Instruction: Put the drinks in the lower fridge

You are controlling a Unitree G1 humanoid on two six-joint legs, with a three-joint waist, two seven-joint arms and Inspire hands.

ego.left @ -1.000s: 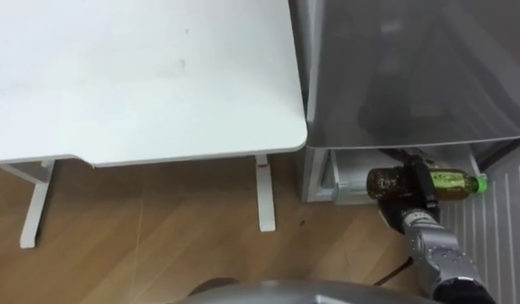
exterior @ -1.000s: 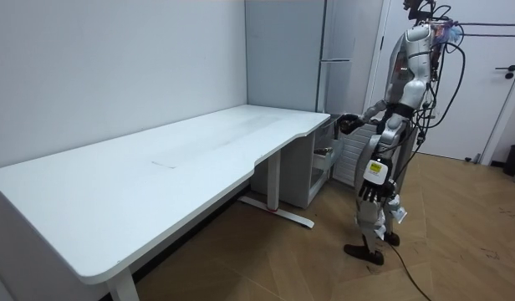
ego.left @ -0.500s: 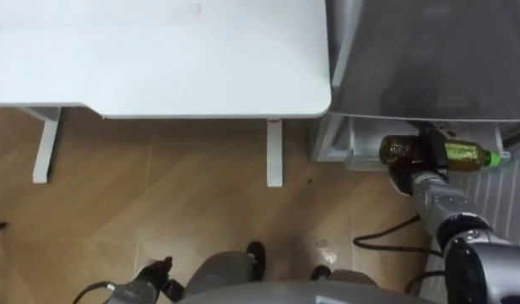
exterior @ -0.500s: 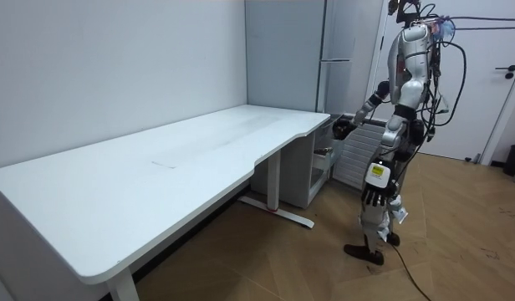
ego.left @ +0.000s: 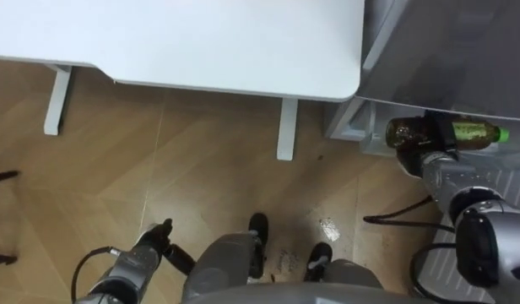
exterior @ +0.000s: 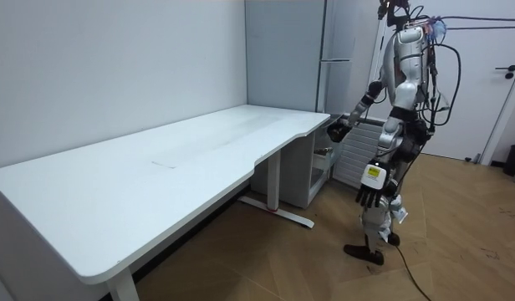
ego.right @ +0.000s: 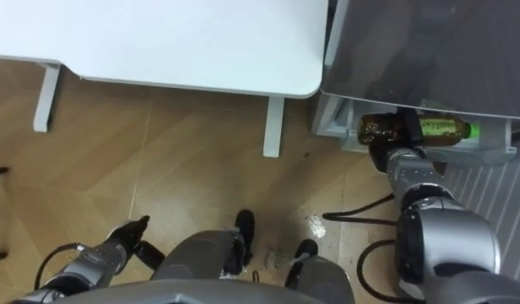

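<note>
Firstly: white tabletop (ego.left: 201,42), wood floor (ego.left: 201,169), grey fridge (ego.left: 463,51). Bottle (ego.left: 471,133): amber, green label and cap, sideways at fridge's low compartment, right hand (ego.left: 412,158) clamped round it. Left hand (ego.left: 146,249) low, fingers relaxed.

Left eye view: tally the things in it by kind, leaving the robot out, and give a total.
Drink bottles: 1, the bottle gripped in the right hand
Desks: 1, the white desk
Fridges: 1, the grey fridge
Total: 3
</note>
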